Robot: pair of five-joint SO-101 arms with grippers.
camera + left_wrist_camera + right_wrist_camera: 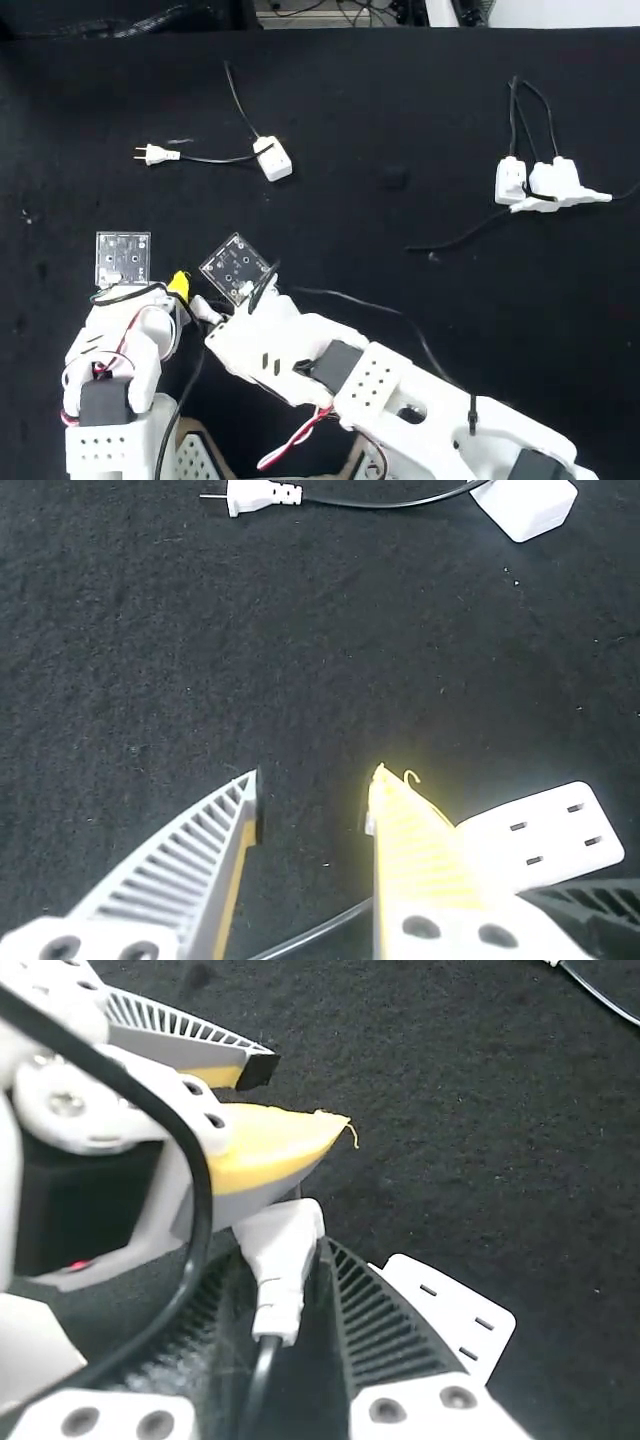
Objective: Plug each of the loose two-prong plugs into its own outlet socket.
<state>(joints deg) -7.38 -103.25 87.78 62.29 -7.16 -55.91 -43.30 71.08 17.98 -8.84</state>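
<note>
Pointing outward along right tool (288, 1245): plug (280, 1272)

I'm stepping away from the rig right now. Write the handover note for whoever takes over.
Left gripper: open, empty, close beside the right one.
Right gripper: shut on a white plug. A slotted socket block lies right beside it.
Loose plug: across the table on the left, prongs bare, cord running to a white block.
White cluster: on the right side, pieces bunched together; whether they are mated, I cannot tell.
Done: nothing I can confirm.
Left: seat the held plug, then the loose one.
</note>
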